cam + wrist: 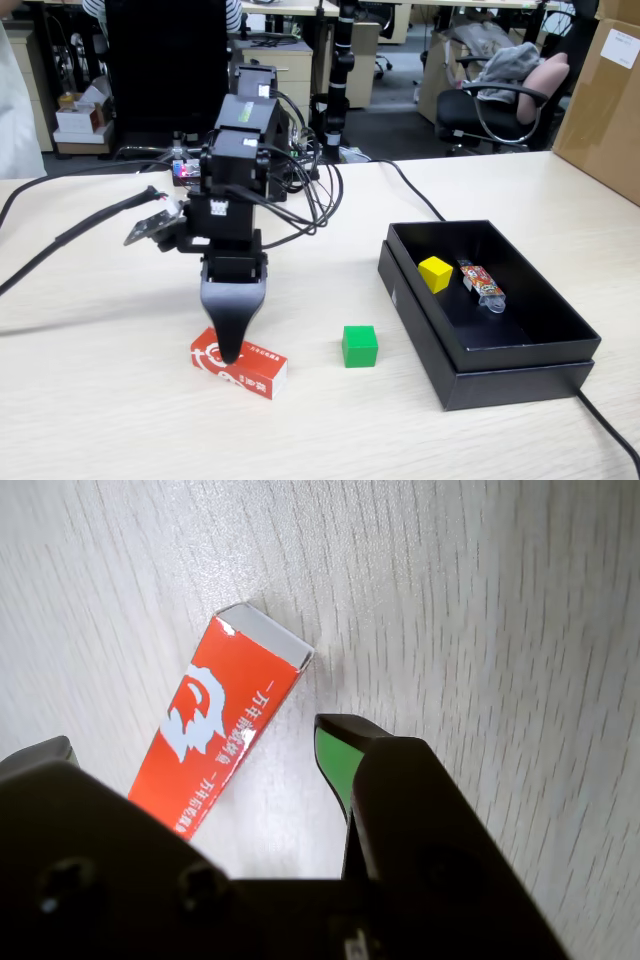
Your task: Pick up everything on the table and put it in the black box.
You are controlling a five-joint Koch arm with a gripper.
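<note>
On the light wood-grain bench (120,420), toward its near edge in the fixed view, a red carton (240,364) with white print and a white end lay flat, angled slightly to that edge. Directly above it hung the black claw (232,352) of the small robot arm, pointing straight down, its tip meeting the carton's top near the left end. From that side the two jaws lined up one behind the other. In the wrist view the jaws stood spread apart, with the red carton (225,730) lying between them: one dark jaw sat at the lower left, the other, with a green inner pad, just beside the carton's right long side. Whether either jaw touched the carton could not be told. A small green cube (360,346) rested on the bench to the right of the carton, apart from it, between the carton and the black box (440,340). The black box, a shallow matte tray, sat nearer the right edge of the bench. Inside it, a small yellow cube (435,273) lay near the left wall, and beside that a slim clear-wrapped packet (481,284) with orange-red print. Dark cables (60,245) trailed across the far left part of the bench.
</note>
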